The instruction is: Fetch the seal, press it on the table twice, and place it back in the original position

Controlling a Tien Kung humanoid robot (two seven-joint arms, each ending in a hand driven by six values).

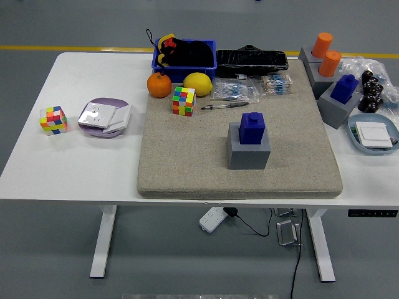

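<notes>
Blue seal: I see it upright in its grey block, near the middle of the mat, a little right of centre.
Mat: beige, felt-like, lying on the white table and covering most of its middle and right part.
Hands: I see neither of the robot's hands over the table, so I cannot report their fingers; nothing touches the seal.
Pen: on the mat behind the seal, lying roughly crosswise.
Cube on mat: a coloured puzzle cube at the mat's far left, just in front of the orange and the lemon.
Blue bin: at the far edge behind the fruit, holding something black with red and yellow parts.
Black bag: shiny, wrapped, just right of the bin.
Small packets: clear bags in front of the black bag, at the mat's far edge.
Second cube: alone on the bare table at the left, beside the purple plate, which carries white cards.
Right side: two orange stamps in a grey holder, with another blue stamp in its own grey block nearer me.
Far right: a light blue dish with a white card in it, and dark pieces on clear plastic behind it.
</notes>
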